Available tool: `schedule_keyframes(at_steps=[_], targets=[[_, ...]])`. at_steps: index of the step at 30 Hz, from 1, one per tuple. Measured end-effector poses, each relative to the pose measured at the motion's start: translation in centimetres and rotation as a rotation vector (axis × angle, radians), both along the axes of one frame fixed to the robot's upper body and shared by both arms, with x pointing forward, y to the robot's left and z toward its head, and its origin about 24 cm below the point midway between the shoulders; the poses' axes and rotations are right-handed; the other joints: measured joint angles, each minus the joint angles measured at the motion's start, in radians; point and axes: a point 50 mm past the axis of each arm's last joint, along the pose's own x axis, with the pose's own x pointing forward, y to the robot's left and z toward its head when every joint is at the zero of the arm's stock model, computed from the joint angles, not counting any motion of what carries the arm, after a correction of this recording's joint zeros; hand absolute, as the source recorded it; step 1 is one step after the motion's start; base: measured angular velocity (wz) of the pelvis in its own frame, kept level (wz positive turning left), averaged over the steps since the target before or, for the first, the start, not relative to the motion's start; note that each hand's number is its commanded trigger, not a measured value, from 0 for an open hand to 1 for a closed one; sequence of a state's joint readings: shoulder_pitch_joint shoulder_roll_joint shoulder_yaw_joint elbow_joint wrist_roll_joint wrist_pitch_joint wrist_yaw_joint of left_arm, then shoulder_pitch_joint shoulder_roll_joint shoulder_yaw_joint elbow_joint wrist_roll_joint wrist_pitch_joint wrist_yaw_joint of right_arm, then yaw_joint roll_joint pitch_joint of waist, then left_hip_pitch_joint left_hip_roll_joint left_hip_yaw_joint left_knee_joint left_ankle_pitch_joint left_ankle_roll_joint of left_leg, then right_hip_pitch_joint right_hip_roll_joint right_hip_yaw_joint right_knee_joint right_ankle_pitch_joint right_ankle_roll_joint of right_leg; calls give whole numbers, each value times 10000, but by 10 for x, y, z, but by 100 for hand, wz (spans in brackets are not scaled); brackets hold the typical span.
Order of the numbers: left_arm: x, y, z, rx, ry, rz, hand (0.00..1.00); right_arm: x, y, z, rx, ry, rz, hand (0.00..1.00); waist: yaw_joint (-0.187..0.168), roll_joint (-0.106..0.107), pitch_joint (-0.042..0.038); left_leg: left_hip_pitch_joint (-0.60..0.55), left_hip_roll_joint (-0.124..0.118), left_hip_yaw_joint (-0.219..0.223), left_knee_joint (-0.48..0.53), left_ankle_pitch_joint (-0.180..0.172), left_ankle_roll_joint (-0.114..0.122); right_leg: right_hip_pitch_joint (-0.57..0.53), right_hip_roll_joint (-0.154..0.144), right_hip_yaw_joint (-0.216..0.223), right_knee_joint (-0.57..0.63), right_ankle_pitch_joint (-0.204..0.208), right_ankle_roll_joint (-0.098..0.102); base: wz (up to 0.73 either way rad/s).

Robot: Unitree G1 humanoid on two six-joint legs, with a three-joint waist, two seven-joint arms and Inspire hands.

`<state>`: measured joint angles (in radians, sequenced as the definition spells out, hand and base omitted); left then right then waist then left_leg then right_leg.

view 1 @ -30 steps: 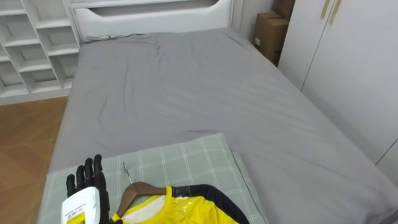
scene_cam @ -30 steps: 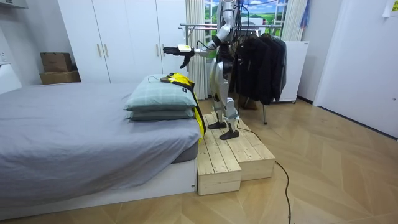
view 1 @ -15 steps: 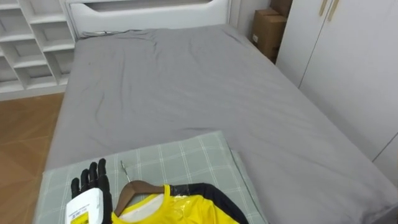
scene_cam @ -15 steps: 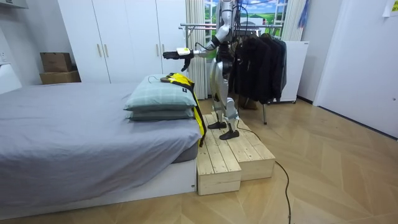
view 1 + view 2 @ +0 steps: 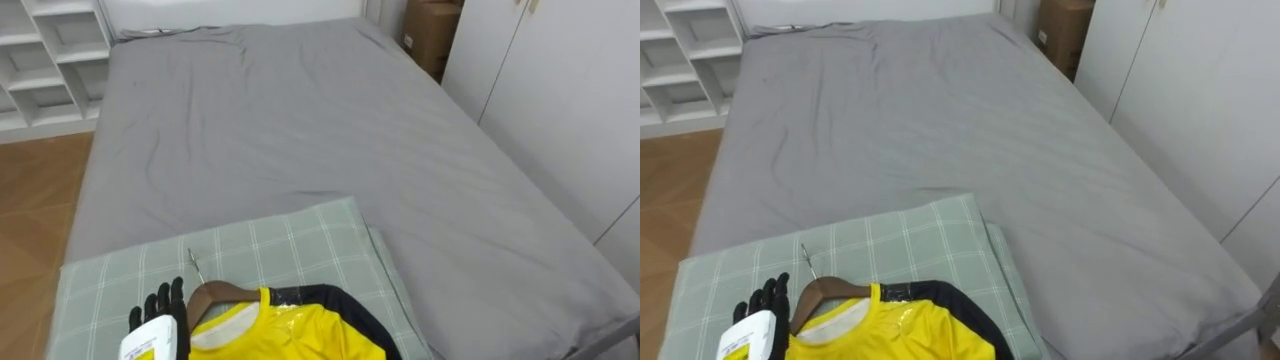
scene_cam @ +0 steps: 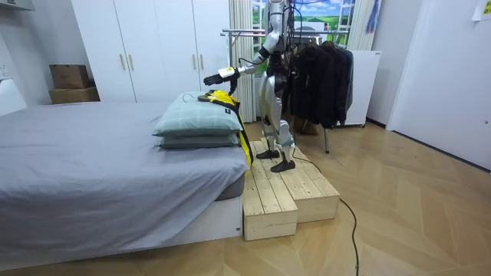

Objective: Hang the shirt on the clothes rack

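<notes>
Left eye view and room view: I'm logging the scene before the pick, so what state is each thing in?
Yellow and dark shirt: lying on the green checked pillow.
Brown wooden hanger: inside that shirt's neck, hook exposed.
Left robot hand: open, beside the hanger.
Dark jackets: hanging on a rail.
White wardrobe doors: shut.

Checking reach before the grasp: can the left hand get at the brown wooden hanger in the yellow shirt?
Probably yes. The open left hand is right beside the brown wooden hanger, whose neck lies bare past the yellow shirt on the green checked pillow; nothing lies between.
</notes>
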<state>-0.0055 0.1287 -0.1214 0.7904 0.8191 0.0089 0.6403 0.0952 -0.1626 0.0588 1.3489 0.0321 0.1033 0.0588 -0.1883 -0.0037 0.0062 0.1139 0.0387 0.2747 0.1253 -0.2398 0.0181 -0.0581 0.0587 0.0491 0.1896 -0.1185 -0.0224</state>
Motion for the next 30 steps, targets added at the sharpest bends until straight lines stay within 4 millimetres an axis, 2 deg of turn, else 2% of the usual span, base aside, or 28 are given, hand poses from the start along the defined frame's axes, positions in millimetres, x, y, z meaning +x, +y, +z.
schedule_keyframes(at_steps=[6, 19, 26, 28, 30], targets=[[-5, 3, -12, 80, 1001, 98, 0, 2, 2, 0, 323, -33, 124, 0, -20, -21, 6, 4, -8, 1, 46, 1, 1, 14, -10, 28, 9, 0, 0, -1], [-13, 8, -25, 291, 2031, 317, 0, 3, 4, 0, 459, 24, 223, 0, -17, -51, 6, -158, -7, -27, 67, 2, 3, -207, -40, 4, 156, 1, -3, 0], [-13, 10, -29, 399, 2486, 399, 0, 3, 5, -1, 529, 106, 365, 0, -33, -154, 21, -480, -29, 0, 134, 6, 2, -581, -38, 13, 281, -7, -15, 0], [-10, 12, -28, 250, 2477, 605, 0, 4, 7, -1, 515, 70, 368, 0, -35, -249, 73, -577, -25, -5, 200, 6, 3, -661, -39, 18, 300, -13, -22, 0], [-10, 13, -29, 118, 2520, 788, 0, 3, 7, -1, 448, 90, 334, 0, -31, -296, 57, -673, -17, -5, 212, 5, 3, -765, -31, 16, 296, -15, -28, 0]])
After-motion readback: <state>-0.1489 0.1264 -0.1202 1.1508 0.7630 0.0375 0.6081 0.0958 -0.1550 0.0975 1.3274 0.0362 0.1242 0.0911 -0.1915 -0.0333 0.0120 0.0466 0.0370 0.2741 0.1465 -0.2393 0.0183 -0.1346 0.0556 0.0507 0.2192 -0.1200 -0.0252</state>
